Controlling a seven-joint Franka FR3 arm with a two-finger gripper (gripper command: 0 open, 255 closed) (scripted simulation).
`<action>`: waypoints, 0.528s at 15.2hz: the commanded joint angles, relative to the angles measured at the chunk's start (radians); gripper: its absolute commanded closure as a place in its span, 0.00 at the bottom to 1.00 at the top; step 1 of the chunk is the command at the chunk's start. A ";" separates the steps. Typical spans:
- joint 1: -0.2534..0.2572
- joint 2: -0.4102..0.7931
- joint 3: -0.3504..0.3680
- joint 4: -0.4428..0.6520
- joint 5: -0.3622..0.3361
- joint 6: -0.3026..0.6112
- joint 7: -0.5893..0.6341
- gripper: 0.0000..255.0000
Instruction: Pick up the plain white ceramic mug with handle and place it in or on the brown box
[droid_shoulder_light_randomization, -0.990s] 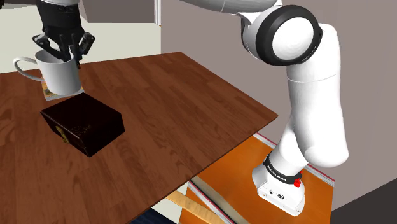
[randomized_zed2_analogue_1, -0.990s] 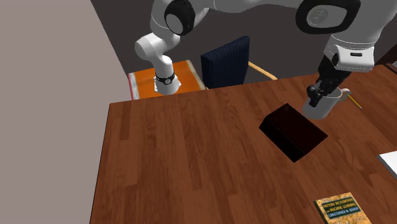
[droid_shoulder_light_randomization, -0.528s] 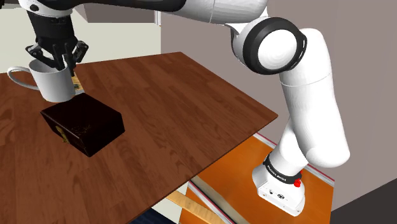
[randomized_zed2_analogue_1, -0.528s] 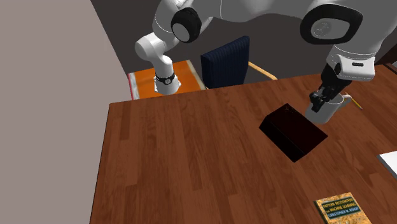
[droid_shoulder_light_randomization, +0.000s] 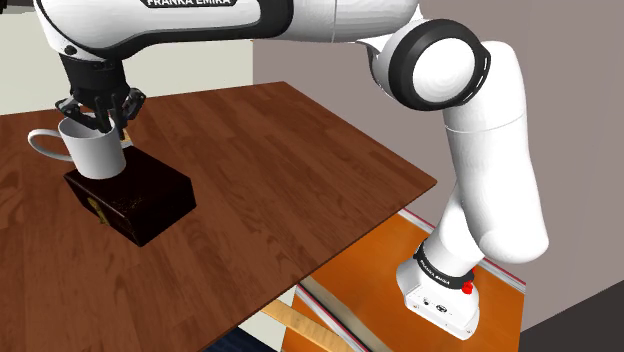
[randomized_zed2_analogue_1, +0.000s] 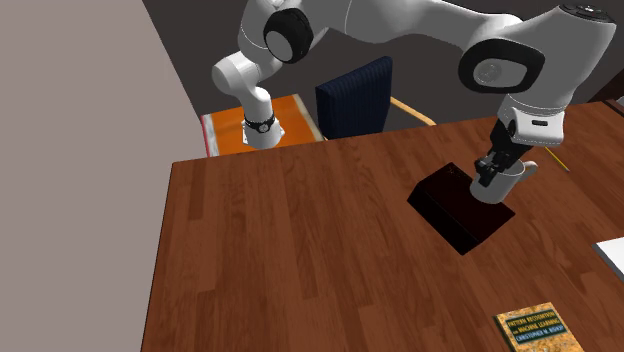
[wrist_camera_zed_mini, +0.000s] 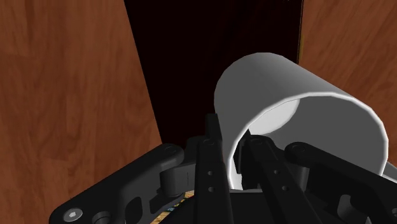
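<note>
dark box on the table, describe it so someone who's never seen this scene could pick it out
Start at the big wooden table. Under the hand, which holds a white mug by its rim, lies a flat, very dark brown box. It is the darkest thing on the table, unlike the yellow-covered book lying apart from it.

On the table — mug just above box, not yet touching.

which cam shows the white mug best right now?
Shoulder view: the whole mug, handle included, held by the gripper over one end of the dark box. The wrist view gives its rim and wall up close between the fingers; the second exterior view has it partly behind the gripper.
</note>
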 joint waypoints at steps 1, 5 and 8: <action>-0.003 -0.001 0.000 -0.027 -0.001 0.026 0.003 1.00; -0.007 -0.002 -0.001 -0.066 -0.003 0.064 0.008 1.00; -0.007 -0.001 -0.001 -0.066 -0.003 0.064 0.008 1.00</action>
